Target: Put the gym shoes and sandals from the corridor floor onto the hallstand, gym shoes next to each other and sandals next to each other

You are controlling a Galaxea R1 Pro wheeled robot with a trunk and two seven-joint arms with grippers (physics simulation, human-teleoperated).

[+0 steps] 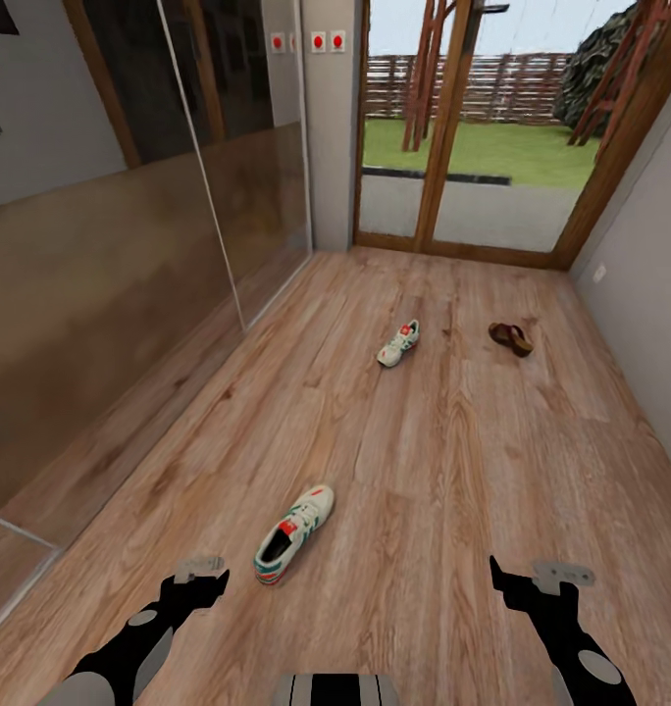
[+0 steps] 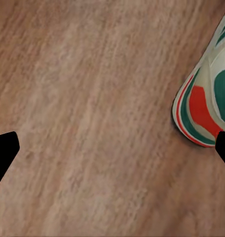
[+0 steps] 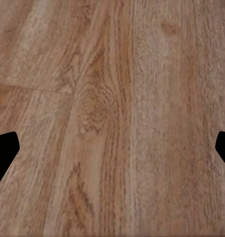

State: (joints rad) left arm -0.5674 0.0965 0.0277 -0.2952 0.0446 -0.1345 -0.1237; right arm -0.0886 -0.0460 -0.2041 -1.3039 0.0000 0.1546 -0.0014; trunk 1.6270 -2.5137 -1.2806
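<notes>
Near gym shoe point(image 1: 294, 534) lies on the floor point(image 1: 443, 461), just ahead of the left tool point(image 1: 200, 577) and toward the robot's right of it. Both tools, left and right point(image 1: 537, 579), hang spread and empty above the boards. Step in hand, by judgement: approach for the first pickup. Next move calls for shifting the left tool over the shoe. Farther off lie the second gym shoe point(image 1: 398, 343) and one sandal point(image 1: 510, 338).
</notes>
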